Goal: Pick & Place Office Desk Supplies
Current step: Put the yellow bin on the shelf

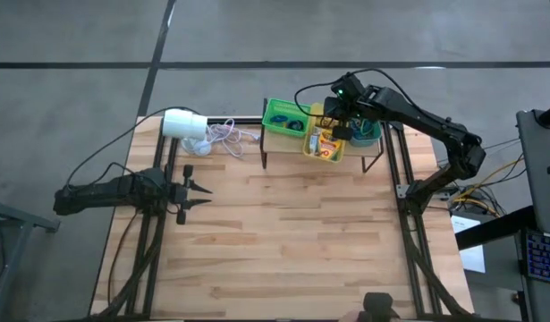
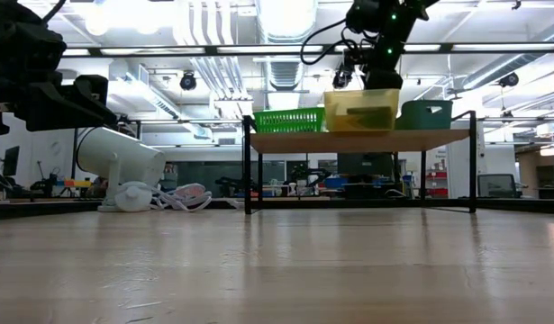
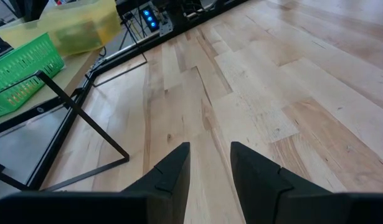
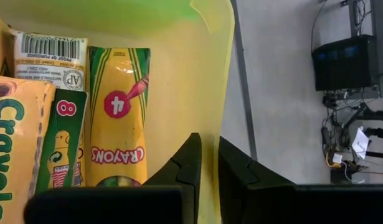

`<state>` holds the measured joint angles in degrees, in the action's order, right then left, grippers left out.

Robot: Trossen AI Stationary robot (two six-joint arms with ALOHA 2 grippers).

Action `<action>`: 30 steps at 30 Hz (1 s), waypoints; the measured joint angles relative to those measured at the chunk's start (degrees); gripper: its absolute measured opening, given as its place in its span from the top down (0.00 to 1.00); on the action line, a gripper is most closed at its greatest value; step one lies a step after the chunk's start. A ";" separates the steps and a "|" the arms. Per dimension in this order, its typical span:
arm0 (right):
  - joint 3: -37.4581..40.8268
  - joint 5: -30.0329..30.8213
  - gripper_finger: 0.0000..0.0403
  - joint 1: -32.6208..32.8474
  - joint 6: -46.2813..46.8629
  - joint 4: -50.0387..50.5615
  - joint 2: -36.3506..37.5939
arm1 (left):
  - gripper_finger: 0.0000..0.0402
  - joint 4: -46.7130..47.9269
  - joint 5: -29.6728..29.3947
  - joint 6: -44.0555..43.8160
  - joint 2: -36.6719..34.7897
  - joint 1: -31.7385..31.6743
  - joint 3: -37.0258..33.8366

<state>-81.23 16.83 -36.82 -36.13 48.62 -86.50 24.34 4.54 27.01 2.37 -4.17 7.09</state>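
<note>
Yellow bin (image 1: 310, 152) at upper centre of the overhead frame already holds crayon boxes (image 4: 119, 118).
The right gripper (image 4: 207, 163) hangs above them, fingers nearly closed, holding the bin's rim; the left gripper (image 3: 210, 167) waits narrowly parted at mid-left. The sorting looks largely finished.

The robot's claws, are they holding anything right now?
Yes. The right gripper hangs nearly shut over the yellow bin of crayon boxes, the bin's thin wall between its fingers. The left gripper is open and empty above the table.
</note>
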 joint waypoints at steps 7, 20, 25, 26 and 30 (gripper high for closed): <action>0.02 0.60 0.89 -0.04 -0.14 0.00 -0.02 | 0.71 0.00 0.00 0.00 0.00 -0.02 0.00; 0.04 1.98 0.76 -0.03 -0.12 -0.10 -0.02 | 0.71 -0.01 -0.01 -0.18 0.00 -0.01 0.00; 0.03 2.28 0.72 0.02 -0.12 -0.15 0.00 | 0.71 -0.01 -0.01 -0.15 0.00 -0.02 0.00; -0.16 2.45 0.72 0.02 -0.10 -0.05 0.08 | 0.71 -0.02 -0.02 -0.17 0.00 -0.02 0.00; -2.36 1.42 0.72 0.96 0.31 0.03 0.71 | 0.71 -0.01 -0.02 -0.15 0.00 -0.01 0.00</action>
<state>-83.60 18.25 -35.86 -35.82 48.65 -85.79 24.32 4.52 26.85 2.37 -4.17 7.09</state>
